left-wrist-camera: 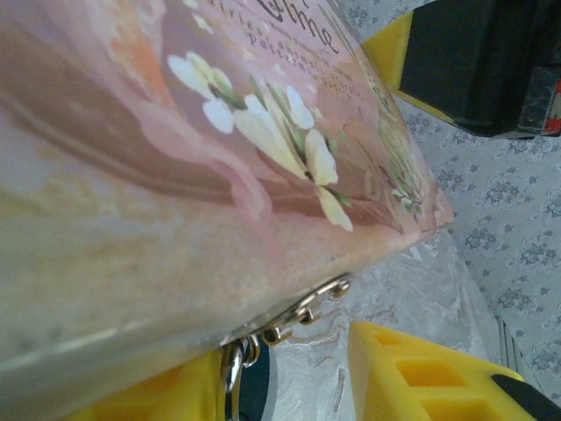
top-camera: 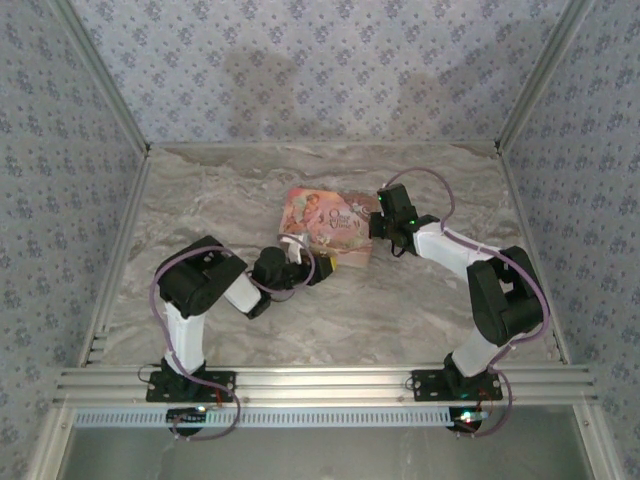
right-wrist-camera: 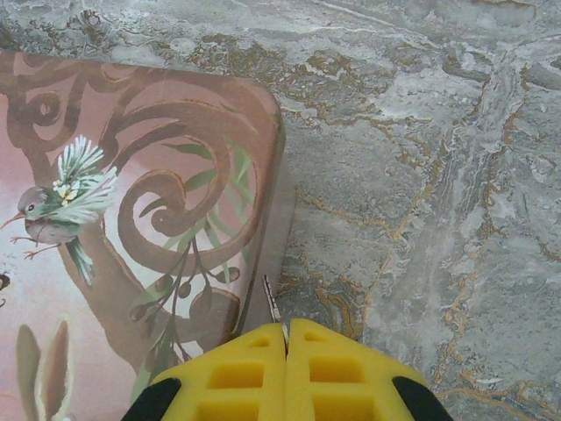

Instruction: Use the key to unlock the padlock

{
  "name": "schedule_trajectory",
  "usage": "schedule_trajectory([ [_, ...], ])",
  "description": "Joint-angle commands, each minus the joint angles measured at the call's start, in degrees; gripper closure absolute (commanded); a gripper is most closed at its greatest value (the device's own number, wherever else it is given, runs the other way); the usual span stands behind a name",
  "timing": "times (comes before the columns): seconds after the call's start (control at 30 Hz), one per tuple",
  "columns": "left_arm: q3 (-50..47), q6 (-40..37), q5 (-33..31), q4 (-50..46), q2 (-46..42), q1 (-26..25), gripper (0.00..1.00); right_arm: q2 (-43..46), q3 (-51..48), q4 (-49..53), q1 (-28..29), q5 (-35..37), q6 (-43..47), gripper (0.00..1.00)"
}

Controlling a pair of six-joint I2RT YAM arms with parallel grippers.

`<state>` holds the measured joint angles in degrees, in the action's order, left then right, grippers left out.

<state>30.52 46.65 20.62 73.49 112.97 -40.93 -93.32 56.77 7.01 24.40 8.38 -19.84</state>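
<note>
Presumably for insertion, the left gripper point(left-wrist-camera: 294, 373) flanks, jaws part-spread, the tiny blue-and-silver metal padlock point(left-wrist-camera: 245, 381) while the right gripper point(right-wrist-camera: 287, 333) pinches the thin silver key point(right-wrist-camera: 272, 300).

Pink picture box point(top-camera: 325, 222) — marble table point(top-camera: 420, 305)

Tiny padlock point(left-wrist-camera: 254, 390) on clasp point(left-wrist-camera: 307, 309); key point(right-wrist-camera: 272, 303) beside box point(right-wrist-camera: 131, 175)

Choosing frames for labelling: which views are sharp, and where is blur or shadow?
Top external: even light, soft shadows on the back wall, fine detail near the pink box too small. Left wrist: box very close, its lower-left part blurred, flowers crisper. Right wrist: sharp on the marble table, box print and the key pinched in the right gripper.
</note>
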Motion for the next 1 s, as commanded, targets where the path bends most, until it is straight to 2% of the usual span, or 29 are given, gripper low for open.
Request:
schedule_trajectory([
  [0.0, 1.5, 0.9, 1.2, 0.9, 1.8, -0.1, 0.56, 0.8, -0.5, 0.2, 0.4, -0.8, 0.5, 1.0],
  [0.07, 1.0, 1.0, 1.0, 1.5, 1.8, -0.4, 0.5, 0.8, -0.5, 0.2, 0.5, -0.7, 0.4, 1.0],
  [0.17, 0.2, 0.9, 0.6, 1.8, 1.4, -0.5, 0.5, 0.8, -0.5, 0.1, 0.4, -0.8, 0.3, 1.0],
  [0.47, -0.8, 1.3, 0.0, 1.8, 0.5, 0.4, 0.64, 1.1, -1.2, -0.1, 0.4, -0.7, 0.1, 1.0],
  [0.53, -0.7, 1.3, 0.2, 1.6, 0.6, 0.6, 0.7, 1.2, -1.3, -0.1, 0.4, -0.6, 0.2, 1.0],
  [0.6, -0.7, 1.4, 0.2, 1.1, 0.6, 0.9, 0.71, 1.3, -1.3, -0.1, 0.4, -0.6, 0.2, 1.0],
  [0.73, -0.9, 1.8, -0.5, 1.9, 0.7, 1.1, 0.62, 1.5, -1.4, -0.2, 0.4, -0.7, 0.1, 1.0],
  [0.8, -0.7, 2.0, -0.9, 2.3, 0.8, 1.0, 0.53, 1.5, -1.4, -0.2, 0.3, -0.8, 0.1, 1.0],
  [0.97, -0.1, 2.1, -1.2, 5.1, 2.1, -0.3, 0.46, 1.2, -1.5, -0.5, 0.5, -1.1, -0.2, 1.0],
])
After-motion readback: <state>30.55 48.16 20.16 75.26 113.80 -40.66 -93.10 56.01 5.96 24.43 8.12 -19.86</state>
